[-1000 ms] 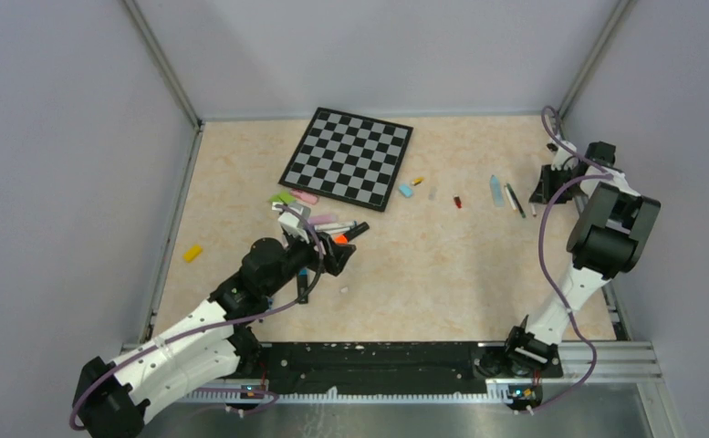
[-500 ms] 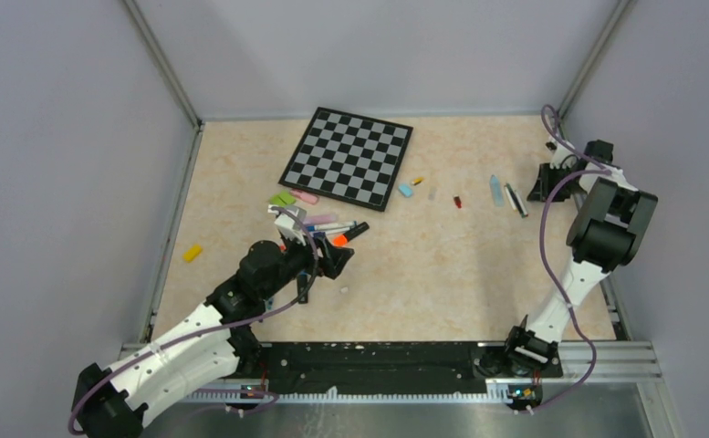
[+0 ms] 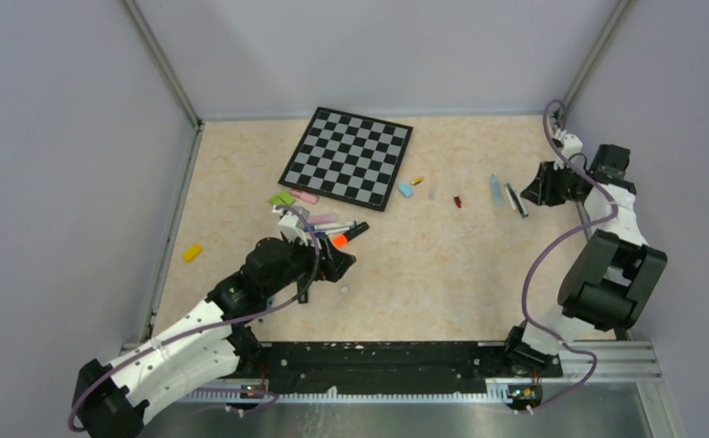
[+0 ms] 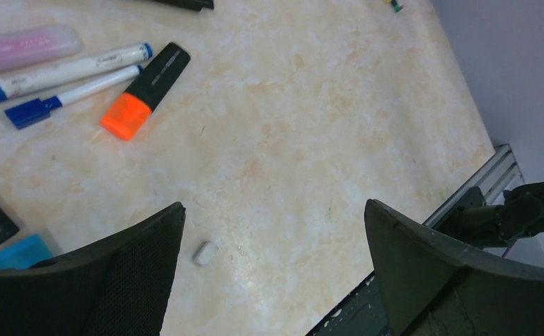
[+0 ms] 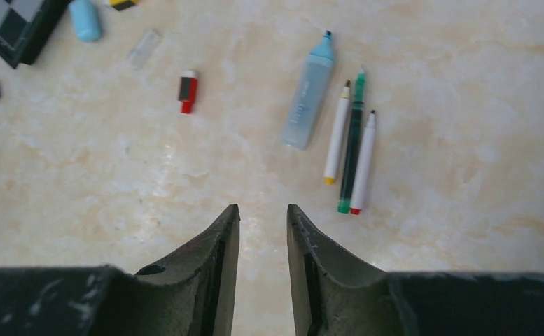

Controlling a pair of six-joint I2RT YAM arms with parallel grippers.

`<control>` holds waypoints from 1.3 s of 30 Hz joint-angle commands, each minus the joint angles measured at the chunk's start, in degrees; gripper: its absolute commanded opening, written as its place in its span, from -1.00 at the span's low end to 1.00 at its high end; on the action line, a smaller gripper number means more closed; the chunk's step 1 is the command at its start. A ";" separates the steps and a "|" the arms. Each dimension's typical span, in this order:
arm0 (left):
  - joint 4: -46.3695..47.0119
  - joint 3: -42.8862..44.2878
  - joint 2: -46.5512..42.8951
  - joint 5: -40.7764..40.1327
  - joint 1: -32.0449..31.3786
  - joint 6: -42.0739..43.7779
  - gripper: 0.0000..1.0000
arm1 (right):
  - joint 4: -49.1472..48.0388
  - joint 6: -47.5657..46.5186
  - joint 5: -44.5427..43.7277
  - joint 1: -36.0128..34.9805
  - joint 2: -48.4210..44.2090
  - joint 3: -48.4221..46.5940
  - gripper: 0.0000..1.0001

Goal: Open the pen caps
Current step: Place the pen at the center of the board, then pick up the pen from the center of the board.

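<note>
Where overhead blurs, right wrist separates three pens (image 5: 353, 140).

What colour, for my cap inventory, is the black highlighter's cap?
The cap is orange; left wrist view shows it best.

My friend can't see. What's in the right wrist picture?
Two dark fingers reach up from the bottom, slightly apart and holding nothing. Beyond them on the marbled table lie a light-blue highlighter, three thin pens side by side, and a small red cap.
</note>
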State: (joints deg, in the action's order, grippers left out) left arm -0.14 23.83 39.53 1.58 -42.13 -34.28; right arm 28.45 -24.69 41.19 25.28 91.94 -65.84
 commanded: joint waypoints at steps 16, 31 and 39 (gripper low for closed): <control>-21.84 23.55 32.54 -4.48 -0.07 17.45 0.96 | 3.92 -3.16 24.28 -3.20 -24.62 17.86 -0.01; -30.23 46.61 63.69 -6.58 2.62 41.26 0.27 | 3.64 -2.99 24.59 -3.27 -26.71 18.21 -0.01; -31.29 50.83 67.24 -5.75 3.67 43.42 0.18 | 3.60 -2.98 24.36 -3.28 -26.49 18.38 -0.01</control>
State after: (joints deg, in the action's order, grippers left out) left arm -30.37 71.79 106.80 -4.40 -38.94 6.52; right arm 33.85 -27.22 64.12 22.59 66.74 -46.94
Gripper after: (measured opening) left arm 0.603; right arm 0.494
